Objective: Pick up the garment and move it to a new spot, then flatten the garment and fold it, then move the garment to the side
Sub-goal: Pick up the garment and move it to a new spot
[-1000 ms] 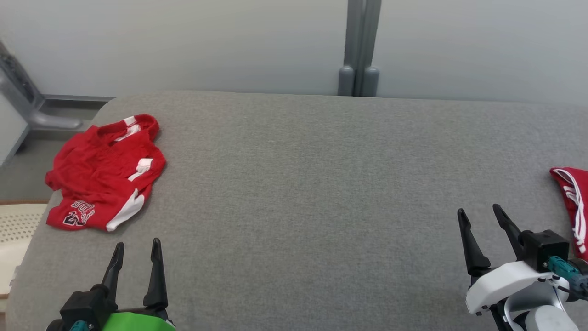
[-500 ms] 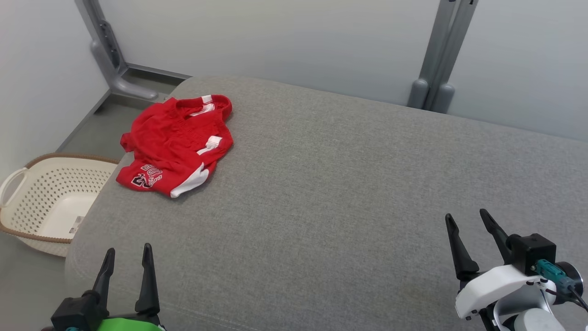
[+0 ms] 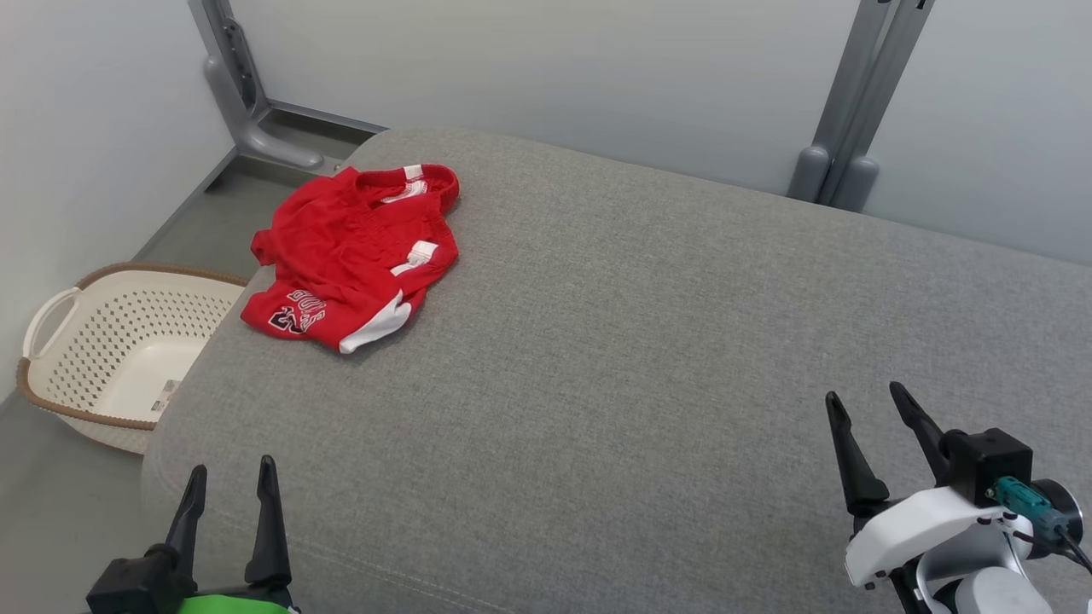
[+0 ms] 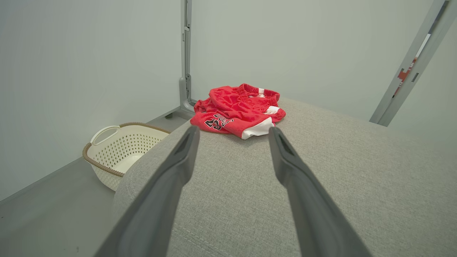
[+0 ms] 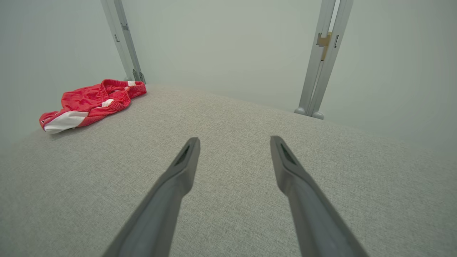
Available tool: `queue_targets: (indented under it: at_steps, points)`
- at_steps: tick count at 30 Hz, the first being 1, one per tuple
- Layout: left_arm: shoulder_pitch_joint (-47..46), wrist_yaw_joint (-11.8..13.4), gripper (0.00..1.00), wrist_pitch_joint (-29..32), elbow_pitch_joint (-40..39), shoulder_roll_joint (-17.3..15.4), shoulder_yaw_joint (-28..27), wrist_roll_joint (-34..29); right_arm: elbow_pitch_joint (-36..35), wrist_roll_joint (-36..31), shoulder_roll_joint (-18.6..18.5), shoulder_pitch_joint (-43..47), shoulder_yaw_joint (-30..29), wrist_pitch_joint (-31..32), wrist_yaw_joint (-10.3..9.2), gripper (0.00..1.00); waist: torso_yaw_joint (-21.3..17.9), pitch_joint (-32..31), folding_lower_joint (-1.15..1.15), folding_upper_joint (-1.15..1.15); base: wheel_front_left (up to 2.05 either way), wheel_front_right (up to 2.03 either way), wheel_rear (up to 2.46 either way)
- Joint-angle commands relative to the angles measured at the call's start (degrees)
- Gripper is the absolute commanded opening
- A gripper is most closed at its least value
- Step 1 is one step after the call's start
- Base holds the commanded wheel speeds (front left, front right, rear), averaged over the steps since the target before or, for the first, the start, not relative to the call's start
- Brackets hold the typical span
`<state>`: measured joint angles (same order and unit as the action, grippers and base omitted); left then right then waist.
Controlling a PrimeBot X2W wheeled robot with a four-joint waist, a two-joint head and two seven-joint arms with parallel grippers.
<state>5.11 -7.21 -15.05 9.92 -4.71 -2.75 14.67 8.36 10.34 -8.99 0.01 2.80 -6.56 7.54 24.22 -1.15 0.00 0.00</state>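
1. Grey fabric pad [image 3: 640, 341], perhaps a mattress, against pale walls.
2. I see the red shorts [image 3: 354, 256] crumpled at its far-left corner.
3. Left pincer [image 3: 234, 463] and right pincer [image 3: 862, 390] both gape, empty.

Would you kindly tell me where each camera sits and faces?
Head view: on the head, looking forward and down at the grey cushion; open left gripper lower left, open right gripper lower right.
Left wrist view: on the left wrist, facing the red garment and basket past its own fingers.
Right wrist view: on the right wrist, facing the posts across the cushion; own fingers show.
All three share the red garment.
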Motion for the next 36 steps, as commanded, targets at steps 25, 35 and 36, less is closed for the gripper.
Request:
queue_targets:
  at_steps: [25, 35, 36]
  points:
    - [-32.4, 0.7, 1.0, 15.9, 26.8, -4.3, -3.4, 12.3, -6.2, -0.2, -4.4, -5.6, 4.4, 5.1, -0.11, 1.0, -9.3, 10.8, 0.0, 0.0, 0.0, 0.0, 0.0]
    - [-45.5, 3.9, 1.0, 19.4, 39.8, -8.4, -7.5, 16.0, -15.2, -1.3, -8.8, -8.8, 6.6, 9.8, -0.11, 1.0, -16.8, 22.3, 0.0, 0.0, 0.0, 0.0, 0.0]
    - [-46.0, 4.4, 1.0, 19.7, 40.7, -8.8, -7.5, 15.8, -16.1, -1.4, -9.1, -8.8, 6.3, 10.2, -0.11, 1.0, -17.3, 23.1, 0.0, 0.0, 0.0, 0.0, 0.0]
